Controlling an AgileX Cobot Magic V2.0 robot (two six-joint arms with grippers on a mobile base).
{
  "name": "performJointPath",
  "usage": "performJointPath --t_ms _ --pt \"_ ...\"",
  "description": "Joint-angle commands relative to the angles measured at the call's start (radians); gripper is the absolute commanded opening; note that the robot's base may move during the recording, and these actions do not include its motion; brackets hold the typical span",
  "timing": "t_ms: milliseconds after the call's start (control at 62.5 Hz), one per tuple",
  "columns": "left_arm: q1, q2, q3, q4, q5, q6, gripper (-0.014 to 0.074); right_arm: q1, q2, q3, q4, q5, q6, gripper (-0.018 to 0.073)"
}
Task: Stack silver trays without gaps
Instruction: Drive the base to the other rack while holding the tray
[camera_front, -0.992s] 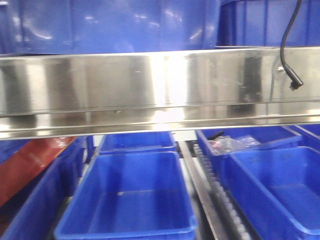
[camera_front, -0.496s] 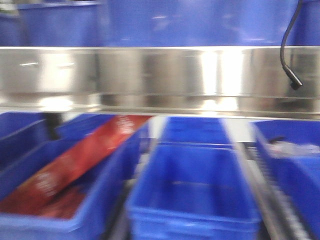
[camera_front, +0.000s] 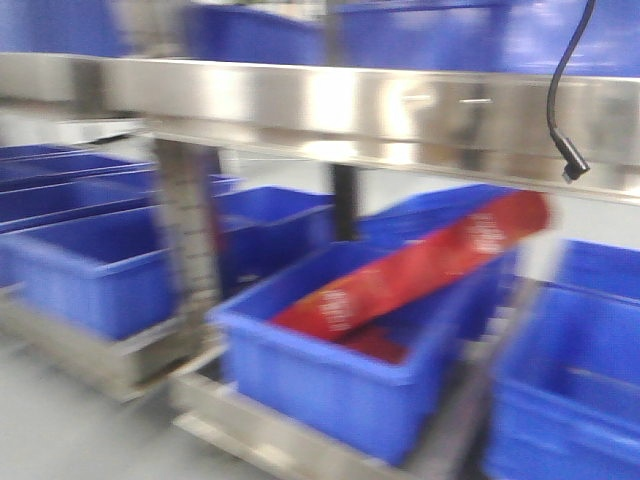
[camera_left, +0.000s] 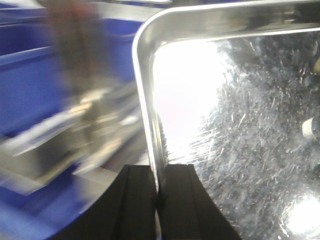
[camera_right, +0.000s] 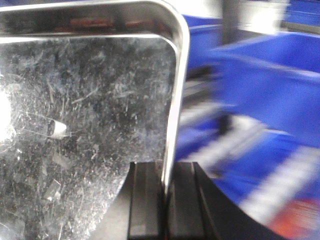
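Front view swung, blue bins (camera_front: 330, 380) shifted, all blurred: base turning. Left hand (camera_left: 159, 180) and right hand (camera_right: 164, 175) clamped on silver tray (camera_left: 240, 125) rims. Carry ongoing, no stacking yet.

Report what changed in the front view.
The whole scene slid rightward, blurred: the long red packet in its blue plastic bin went from lower left to centre-right, and the polished steel beam now slants. The black cable hangs top right as before. The left claw and right claw clamp the scratched silver tray.
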Motion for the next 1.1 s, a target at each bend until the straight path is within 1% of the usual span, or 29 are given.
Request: performJointPath --t_ms 0,1088 --pt "-0.014 -0.016 -0.011 -0.011 -0.064 0.014 -0.0016 0.015 -0.014 -0.014 0.023 -0.064 -0.018 -0.0081" --pt "-0.014 -0.016 -0.011 -0.011 -0.064 0.014 -0.0016 0.015 -0.014 -0.014 0.023 -0.064 -0.018 -0.0081"
